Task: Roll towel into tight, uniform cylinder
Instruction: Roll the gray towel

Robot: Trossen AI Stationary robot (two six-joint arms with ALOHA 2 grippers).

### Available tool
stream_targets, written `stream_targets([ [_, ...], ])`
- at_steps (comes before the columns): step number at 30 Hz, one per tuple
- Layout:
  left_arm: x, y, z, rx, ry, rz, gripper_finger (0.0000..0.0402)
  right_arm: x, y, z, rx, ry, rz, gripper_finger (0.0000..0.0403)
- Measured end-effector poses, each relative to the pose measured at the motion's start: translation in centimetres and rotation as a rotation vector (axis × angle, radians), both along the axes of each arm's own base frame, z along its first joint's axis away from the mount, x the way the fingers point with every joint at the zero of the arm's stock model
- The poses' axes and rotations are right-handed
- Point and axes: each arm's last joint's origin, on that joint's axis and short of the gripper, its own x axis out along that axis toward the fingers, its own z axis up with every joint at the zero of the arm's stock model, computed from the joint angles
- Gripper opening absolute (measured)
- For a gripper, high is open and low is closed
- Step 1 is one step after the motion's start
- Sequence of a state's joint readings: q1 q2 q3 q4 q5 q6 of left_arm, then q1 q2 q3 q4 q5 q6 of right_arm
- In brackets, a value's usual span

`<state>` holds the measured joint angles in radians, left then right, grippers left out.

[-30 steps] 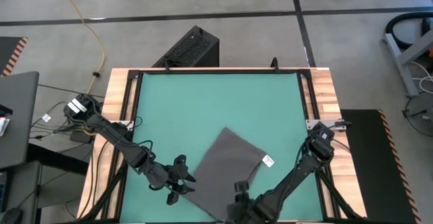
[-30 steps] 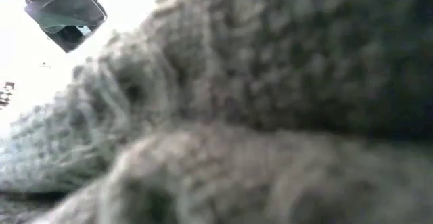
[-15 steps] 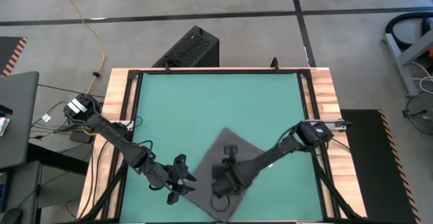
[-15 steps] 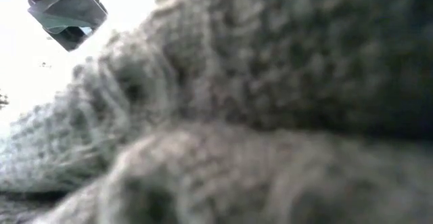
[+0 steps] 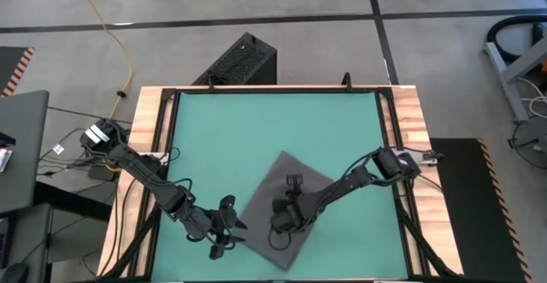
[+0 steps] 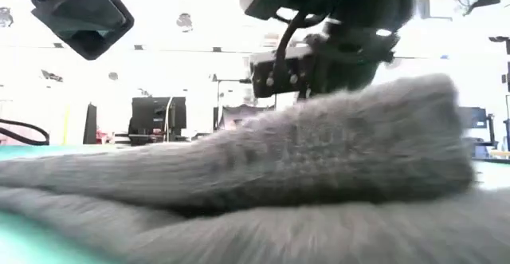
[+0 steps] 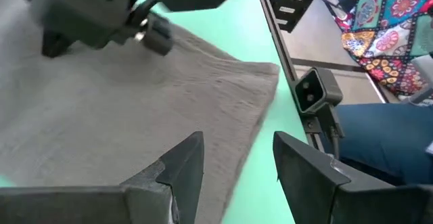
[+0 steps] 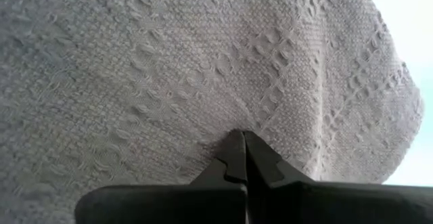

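The dark grey towel (image 5: 275,189) lies askew on the green mat (image 5: 273,120), near the table's front edge, with a raised fold (image 6: 374,132) along its near side. Over the towel's middle my right gripper (image 5: 280,223) points steeply down, shut, its tips in the cloth (image 8: 203,61). My left gripper (image 5: 226,233) waits at the towel's left corner, open, with its fingers (image 7: 237,160) above the towel's edge (image 7: 260,116) and touching nothing. No white tag shows. My right gripper meets the towel's upper side (image 8: 238,126) near its middle, slanting down from the table's right. Creases in the cloth run out from the shut fingertips (image 8: 233,149), which seem to pinch a small bit of it. The towel rests on the mat.
A black box (image 5: 241,61) stands on the floor beyond the far edge. The wooden table frame (image 5: 410,120) borders the mat, whose far third is bare. A small camera block (image 7: 314,92) sits at the near edge, with a person's blue-clad leg (image 7: 379,136) beyond it.
My right gripper has swept from the table's near edge up over the towel toward the far edge, tipping steeper. The towel's near part, which filled the low view, has drawn back from the near edge and now lies as a raised fold.
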<state>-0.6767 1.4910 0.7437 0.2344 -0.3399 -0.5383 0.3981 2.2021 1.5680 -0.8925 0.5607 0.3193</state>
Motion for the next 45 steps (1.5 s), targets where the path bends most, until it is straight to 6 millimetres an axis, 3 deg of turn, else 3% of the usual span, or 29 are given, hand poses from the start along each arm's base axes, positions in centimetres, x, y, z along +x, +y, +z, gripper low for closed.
stream_targets([
  [6,0.5,0.9,-0.2,0.082,-0.012,0.059,0.0167,1.3,-4.1,-1.0,-0.103,0.045,0.085,0.0007],
  [9,0.9,1.8,-0.3,0.129,-0.004,0.085,0.0167,1.6,-5.2,0.1,-0.089,0.024,0.078,0.0009],
  [12,1.5,2.6,-0.4,0.143,0.003,0.07,0.0167,1.1,-4.6,2.7,-0.064,-0.039,0.09,0.001],
  [16,2.3,3.9,-0.4,0.194,0.002,0.029,0.0167,-1.0,-2.4,8.8,0.048,-0.202,0.103,0.0021],
  [19,2.8,4.8,-0.4,0.202,0.009,-0.011,0.0167,-3.4,0.0,10.1,0.242,-0.24,0.127,0.0043],
  [24,3.0,5.1,-0.5,0.17,0.021,-0.14,0.0167,-7.0,5.4,10.1,0.435,-0.331,0.259,0.0098],
  [29,2.5,4.2,-0.5,0.225,-0.001,-0.235,0.0167,-8.8,9.9,7.8,0.285,-0.366,0.422,0.0187],
  [35,1.8,3.0,-0.5,0.273,-0.015,-0.234,0.0181,-7.2,11.6,4.1,0.251,-0.422,0.429,0.0271],
  [38,1.7,2.9,-0.5,0.295,-0.021,-0.203,0.0191,-6.8,11.9,2.4,0.233,-0.399,0.456,0.0279],
  [45,1.7,2.9,-0.5,0.26,-0.008,-0.172,0.0197,-6.5,12.1,1.0,0.192,-0.403,0.442,0.0281],
])
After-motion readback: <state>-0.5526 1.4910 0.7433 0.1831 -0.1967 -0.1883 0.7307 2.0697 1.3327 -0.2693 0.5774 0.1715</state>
